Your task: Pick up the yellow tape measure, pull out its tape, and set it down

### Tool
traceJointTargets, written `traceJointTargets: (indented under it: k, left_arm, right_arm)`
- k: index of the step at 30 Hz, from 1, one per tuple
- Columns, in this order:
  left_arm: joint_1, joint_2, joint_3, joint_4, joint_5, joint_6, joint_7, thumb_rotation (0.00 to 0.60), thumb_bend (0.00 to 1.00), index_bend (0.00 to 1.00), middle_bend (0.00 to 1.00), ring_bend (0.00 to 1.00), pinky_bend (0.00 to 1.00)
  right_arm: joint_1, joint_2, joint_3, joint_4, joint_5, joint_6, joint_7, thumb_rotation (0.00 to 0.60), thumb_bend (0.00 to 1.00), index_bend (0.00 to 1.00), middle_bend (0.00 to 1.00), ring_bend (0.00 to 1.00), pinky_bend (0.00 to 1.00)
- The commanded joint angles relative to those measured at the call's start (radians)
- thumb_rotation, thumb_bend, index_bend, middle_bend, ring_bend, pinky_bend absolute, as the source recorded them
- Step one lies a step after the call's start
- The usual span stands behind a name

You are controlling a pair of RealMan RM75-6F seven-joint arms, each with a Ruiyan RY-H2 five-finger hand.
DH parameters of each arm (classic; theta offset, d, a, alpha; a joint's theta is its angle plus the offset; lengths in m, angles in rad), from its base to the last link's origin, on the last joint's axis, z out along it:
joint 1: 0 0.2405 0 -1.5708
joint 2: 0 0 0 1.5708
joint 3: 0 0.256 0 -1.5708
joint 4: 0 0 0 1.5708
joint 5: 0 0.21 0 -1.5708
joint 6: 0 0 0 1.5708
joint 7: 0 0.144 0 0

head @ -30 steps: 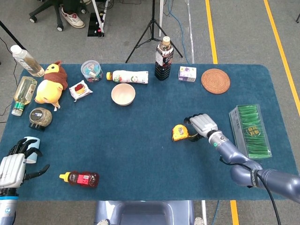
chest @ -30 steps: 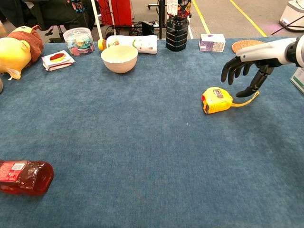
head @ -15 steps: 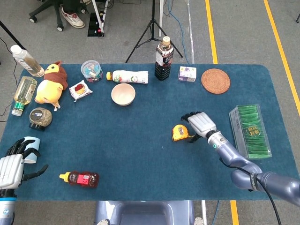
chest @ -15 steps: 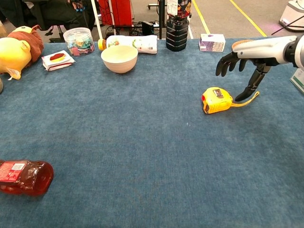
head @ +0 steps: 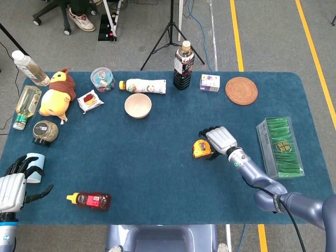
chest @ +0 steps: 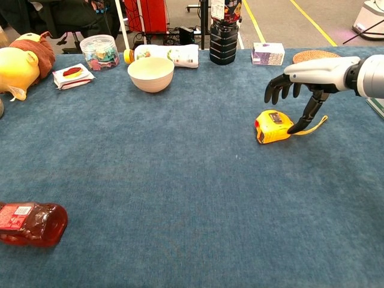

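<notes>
- Yellow tape measure [chest: 273, 126]: lies flat on the blue table cloth [chest: 180, 198], right of centre in the chest view and right of middle in the head view. Not lifted; no tape drawn out, only its yellow wrist strap trailing to the right.
- Right hand [chest: 300, 81]: hovers over the tape measure's right end, palm down, fingers spread and curved above the case, with one dark finger [chest: 303, 117] reaching down at the case's right edge. It holds nothing; contact with the case cannot be confirmed. The pose reads as a grasp being set up from above, so the case can be enclosed before lifting.
- Left hand [head: 13, 186]: lower left corner of the head view, fingers apart, empty, well apart from the task's object. Probably parked until needed to pull the tape.
- Judged stage: approach to the pick; lifting, pulling and setting down are all not yet done.
- Wooden bowl [chest: 151, 73]: upper middle of the chest view, upright, clear of the working area.
- Dark drink bottle [head: 184, 65]: upright at the table's far edge.
- Red sauce bottle [chest: 30, 223]: on its side, lower left of the chest view.
- Yellow plush toy [head: 56, 97]: upper left of the head view.
- Green box [head: 281, 147]: right side of the head view, near the right forearm.
</notes>
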Motion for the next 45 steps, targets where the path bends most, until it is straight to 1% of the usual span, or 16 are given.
traceJointTargets:
  k: [1, 12, 33, 37, 40, 42, 45]
  left_arm:
    - [0.0, 0.001, 0.0, -0.003, -0.002, 0.0, 0.005, 0.525, 0.16, 0.48, 0.22, 0.1, 0.16]
    - [0.0, 0.004, -0.001, -0.009, -0.005, 0.0, 0.012, 0.525, 0.16, 0.48, 0.22, 0.1, 0.16]
    - [0.006, 0.009, 0.001, 0.007, -0.008, -0.001, -0.019, 0.523, 0.16, 0.48, 0.22, 0.1, 0.17]
    - [0.008, 0.01, 0.002, 0.013, -0.01, 0.0, -0.027, 0.523, 0.16, 0.48, 0.22, 0.1, 0.17]
    - [0.01, 0.011, 0.002, 0.016, -0.011, 0.001, -0.031, 0.525, 0.16, 0.48, 0.22, 0.1, 0.17]
    - [0.011, 0.011, 0.003, 0.018, -0.012, 0.001, -0.033, 0.526, 0.16, 0.48, 0.22, 0.1, 0.17]
    - [0.012, 0.012, 0.003, 0.02, -0.011, 0.001, -0.037, 0.525, 0.16, 0.48, 0.22, 0.1, 0.17]
  right_arm:
    - [0.001, -0.015, 0.005, 0.021, -0.006, -0.01, 0.01, 0.493, 0.16, 0.27, 0.3, 0.28, 0.28]
    - [-0.004, -0.045, 0.01, 0.068, -0.008, -0.029, 0.012, 0.489, 0.19, 0.3, 0.31, 0.29, 0.29]
    - [0.0, -0.079, 0.03, 0.085, 0.01, -0.048, -0.024, 0.491, 0.19, 0.31, 0.32, 0.31, 0.31]
    - [0.004, -0.089, 0.035, 0.093, 0.018, -0.055, -0.032, 0.494, 0.2, 0.33, 0.33, 0.32, 0.32]
    - [0.007, -0.097, 0.038, 0.099, 0.021, -0.058, -0.037, 0.492, 0.22, 0.39, 0.37, 0.35, 0.35]
    - [0.008, -0.103, 0.042, 0.103, 0.024, -0.058, -0.039, 0.492, 0.23, 0.47, 0.42, 0.41, 0.41]
    - [0.009, -0.114, 0.05, 0.108, 0.03, -0.054, -0.039, 0.493, 0.24, 0.55, 0.49, 0.5, 0.49]
